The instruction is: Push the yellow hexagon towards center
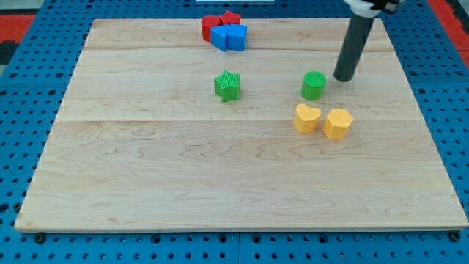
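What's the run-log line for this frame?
tip: right of green cylinder, no contact | yellow hexagon: right of yellow heart, unpushed

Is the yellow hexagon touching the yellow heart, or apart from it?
Apart, but only just: yellow hexagon sits close to yellow heart, a narrow strip of board showing between. My tip is beyond them, contacting neither.

Yellow hexagon [338,123]: small chunky block, six-sided top face, lying flat on the wooden board; sits in the board's right half, nearer the right edge than the left, roughly midway between the top and bottom edges; plain yellow all over, sides slightly darker than the top; unobstructed, fully in view.
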